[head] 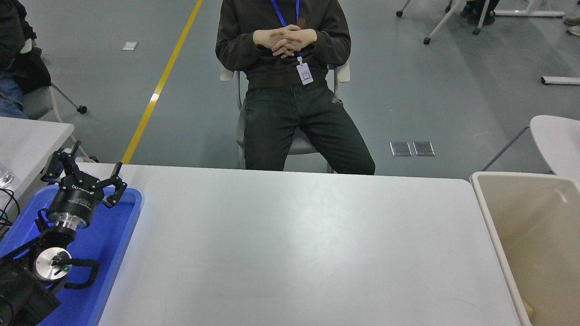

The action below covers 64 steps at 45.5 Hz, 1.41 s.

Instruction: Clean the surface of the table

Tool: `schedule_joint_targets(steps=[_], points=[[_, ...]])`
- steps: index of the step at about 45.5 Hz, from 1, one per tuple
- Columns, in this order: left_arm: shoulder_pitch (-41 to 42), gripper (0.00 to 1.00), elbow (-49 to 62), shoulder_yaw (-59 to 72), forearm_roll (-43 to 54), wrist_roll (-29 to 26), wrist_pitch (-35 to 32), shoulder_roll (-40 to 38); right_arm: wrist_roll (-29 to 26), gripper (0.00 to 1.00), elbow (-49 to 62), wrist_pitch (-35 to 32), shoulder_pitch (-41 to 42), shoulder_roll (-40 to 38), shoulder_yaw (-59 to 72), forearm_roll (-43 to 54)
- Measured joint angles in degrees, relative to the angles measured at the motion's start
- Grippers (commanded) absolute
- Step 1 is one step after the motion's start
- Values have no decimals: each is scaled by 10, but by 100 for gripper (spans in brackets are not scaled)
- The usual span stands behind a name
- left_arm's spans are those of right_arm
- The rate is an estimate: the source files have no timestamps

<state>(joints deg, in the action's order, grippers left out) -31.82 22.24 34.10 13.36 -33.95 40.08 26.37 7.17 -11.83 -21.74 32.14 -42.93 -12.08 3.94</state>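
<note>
The table surface (pixel 299 244) is a wide light grey-white top that fills the lower half of the head view; nothing lies on its bare part. My left gripper (pixel 86 167) is parked at the lower left above a blue tray (pixel 118 235), its fingers spread open and empty. My right arm and its gripper are out of view.
A beige plastic bin (pixel 494 226) stands at the table's right end, with a bit of tan material at its bottom corner (pixel 528 308). A person sits on a chair (pixel 290 104) at the far side, hands clasped. Another white table (pixel 31 136) is at the left.
</note>
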Motion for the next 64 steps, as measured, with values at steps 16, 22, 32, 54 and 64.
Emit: schedule_joint_targets(steps=[16, 22, 32, 54, 64], points=[[0, 100, 0, 0, 0, 0, 0, 0, -3, 0, 121, 63, -4, 112, 7, 0], [0, 100, 0, 1, 0, 0, 0, 0, -4, 0, 134, 92, 1, 135, 7, 0], [0, 100, 0, 1, 0, 0, 0, 0, -5, 0, 145, 124, 14, 159, 8, 0], [0, 100, 0, 0, 0, 0, 0, 0, -5, 100, 151, 147, 29, 169, 44, 7], [0, 100, 0, 0, 0, 0, 0, 0, -5, 100, 152, 149, 38, 170, 52, 4]])
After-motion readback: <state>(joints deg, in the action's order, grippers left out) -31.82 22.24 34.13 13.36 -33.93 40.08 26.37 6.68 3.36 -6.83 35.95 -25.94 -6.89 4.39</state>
